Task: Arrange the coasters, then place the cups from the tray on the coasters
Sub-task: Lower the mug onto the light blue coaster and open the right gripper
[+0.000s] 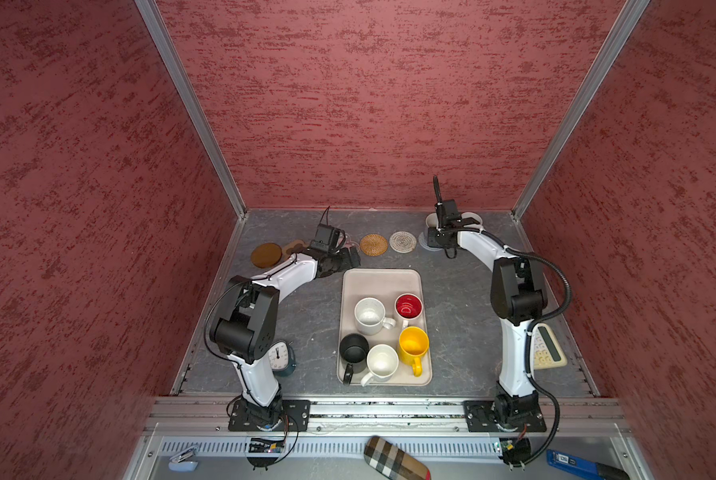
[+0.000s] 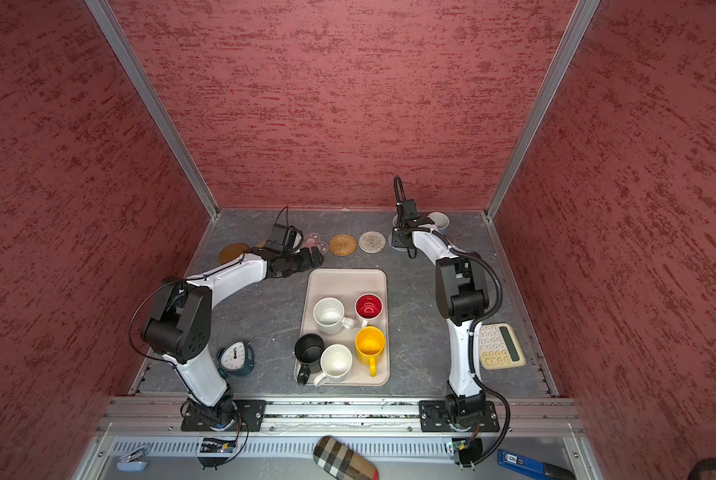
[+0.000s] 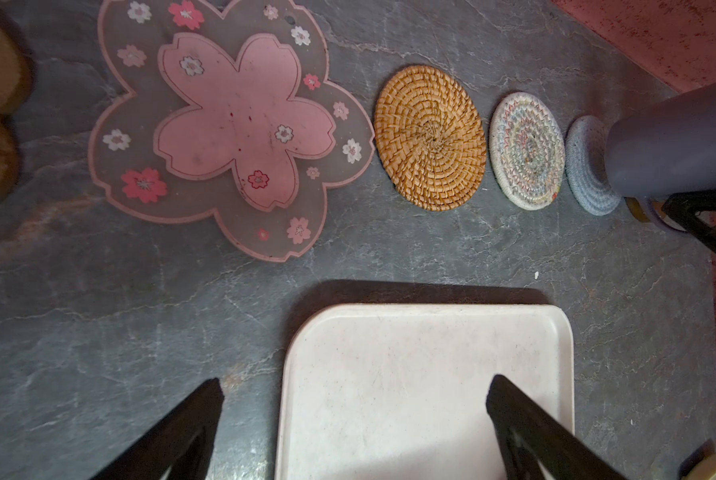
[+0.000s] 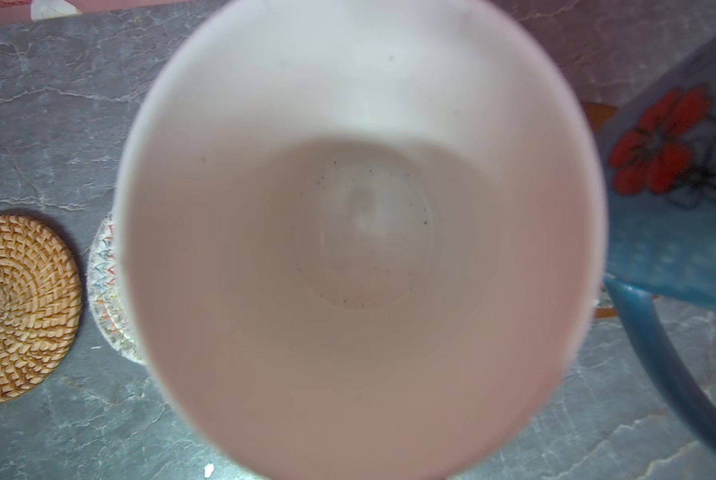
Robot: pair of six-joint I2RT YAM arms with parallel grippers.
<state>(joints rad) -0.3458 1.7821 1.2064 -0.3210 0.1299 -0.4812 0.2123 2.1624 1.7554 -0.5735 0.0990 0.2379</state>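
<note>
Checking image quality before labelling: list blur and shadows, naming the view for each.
Right wrist view: lavender cup fills the frame, out of focus; rattan coaster sharp. Left wrist view: pink flower coaster crisp; tray throws a dark shadow onto the tabletop.

This is a robotics lab test cell. Three red textured wall panels [image 1: 368,104], held in bare aluminium posts [image 1: 190,108], box in a small slate-patterned desk [image 1: 306,316]. Two white-and-black arms [image 1: 260,374] are bolted by black base plates [image 1: 269,415] to an aluminium rail [image 1: 389,409] along the desk's front edge. A slotted cable duct [image 1: 348,448] and an exposed circuit board [image 1: 264,446] sit just below the rail. The household items are few and set out like props: a tray [image 1: 381,280] of mugs [image 1: 370,316], a row of coasters [image 1: 373,244], a clock [image 1: 281,357] and a calculator [image 1: 549,347].
</note>
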